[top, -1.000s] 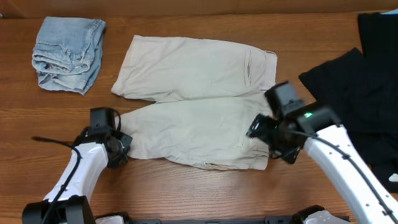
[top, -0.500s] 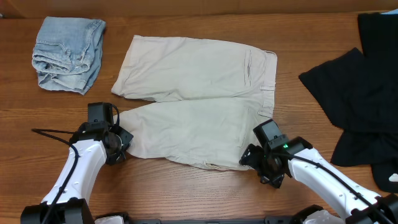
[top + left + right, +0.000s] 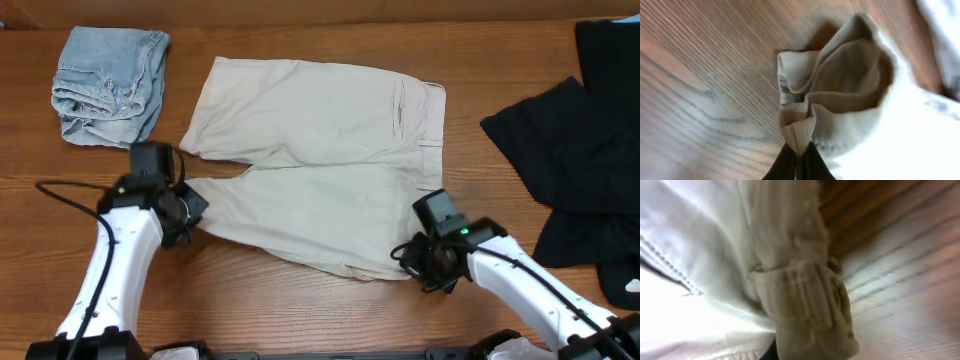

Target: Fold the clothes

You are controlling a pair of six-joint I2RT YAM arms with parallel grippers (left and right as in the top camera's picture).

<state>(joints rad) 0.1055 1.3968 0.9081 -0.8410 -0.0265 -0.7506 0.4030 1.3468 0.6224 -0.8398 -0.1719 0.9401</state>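
Beige cotton is nipped between the black fingers of the left gripper, which are pressed together on a stitched fold of leg hem. Above them the hem opening gapes and curls. The right gripper is closed at the waistband corner. Its wrist view shows a thick, ribbed wad of band, with the fingers themselves almost hidden beneath it.

Between the two grips, the shorts lie spread on the wooden table, far leg flat and near leg drawn taut along its front edge. The cloth looks light, soft and limp. It should sag and crease wherever it is unsupported, so hems, seams and the doubled waistband are the firmest places to take hold. It is not fragile, and woven cotton is unlikely to slip.

A light-blue denim piece sits crumpled at the far left, and black garments are heaped at the right.
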